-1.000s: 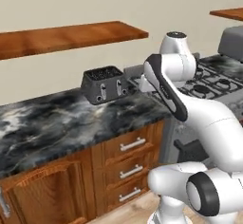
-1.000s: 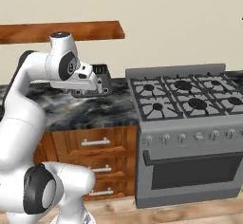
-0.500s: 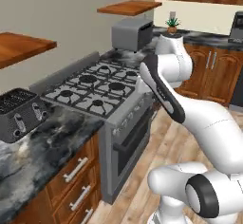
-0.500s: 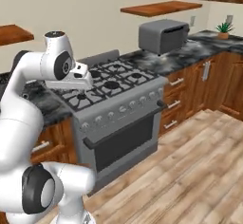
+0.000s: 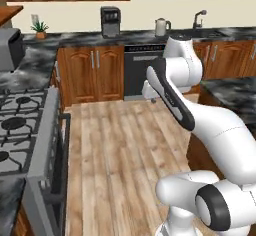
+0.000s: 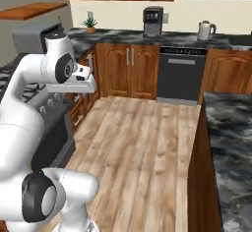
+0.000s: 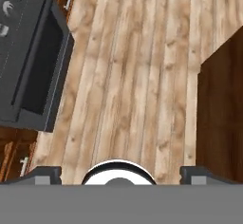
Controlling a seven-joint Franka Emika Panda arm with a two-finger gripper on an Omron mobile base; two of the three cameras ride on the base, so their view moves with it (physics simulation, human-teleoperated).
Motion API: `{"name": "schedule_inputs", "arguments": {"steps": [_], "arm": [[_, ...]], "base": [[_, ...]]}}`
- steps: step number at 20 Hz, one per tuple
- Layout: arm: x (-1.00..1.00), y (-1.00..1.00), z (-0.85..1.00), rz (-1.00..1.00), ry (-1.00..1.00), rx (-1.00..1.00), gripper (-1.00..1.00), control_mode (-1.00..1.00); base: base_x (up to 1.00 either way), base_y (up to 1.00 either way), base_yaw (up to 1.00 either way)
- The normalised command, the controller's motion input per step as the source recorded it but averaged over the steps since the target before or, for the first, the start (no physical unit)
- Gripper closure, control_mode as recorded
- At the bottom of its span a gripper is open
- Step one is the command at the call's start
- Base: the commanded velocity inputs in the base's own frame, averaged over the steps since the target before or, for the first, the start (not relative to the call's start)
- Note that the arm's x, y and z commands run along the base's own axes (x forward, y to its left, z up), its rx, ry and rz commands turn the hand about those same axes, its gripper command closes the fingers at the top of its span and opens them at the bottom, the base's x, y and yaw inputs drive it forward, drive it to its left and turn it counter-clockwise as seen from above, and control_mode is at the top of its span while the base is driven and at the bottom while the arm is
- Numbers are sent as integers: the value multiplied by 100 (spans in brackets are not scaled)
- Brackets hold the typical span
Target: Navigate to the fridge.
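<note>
The fridge is out of view. My gripper (image 5: 150,92) is held at chest height in front of the arm, over the wood floor (image 5: 116,145). From the right base view, the gripper (image 6: 86,81) hangs beside the stove's front corner. In the hand view the gripper (image 7: 121,174) points down at the floor, its two dark fingertips (image 7: 46,173) stand far apart, and nothing is between them, so it is open.
A gas stove (image 5: 22,135) with its dark oven front (image 7: 33,66) lines the left. A black dishwasher (image 6: 180,73) sits in the far cabinets under a coffee machine (image 6: 153,21) and kettle (image 6: 205,30). A marble island (image 6: 230,142) bounds the right.
The whole picture has swung as the base turned: the counter with the toaster gave way to the stove, then to the open floor and far cabinets. The arm keeps its pose.
</note>
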Motion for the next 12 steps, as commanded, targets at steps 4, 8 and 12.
{"name": "schedule_inputs", "arguments": {"steps": [4, 8, 12], "arm": [[0, 0, 0, 0, 0, 0, -100, 100], [0, 0, 0, 0, 0, 0, -100, 100], [0, 0, 0, 0, 0, 0, -100, 100]], "base": [[0, 3, -98], [38, 36, -80], [43, 33, -77]]}}
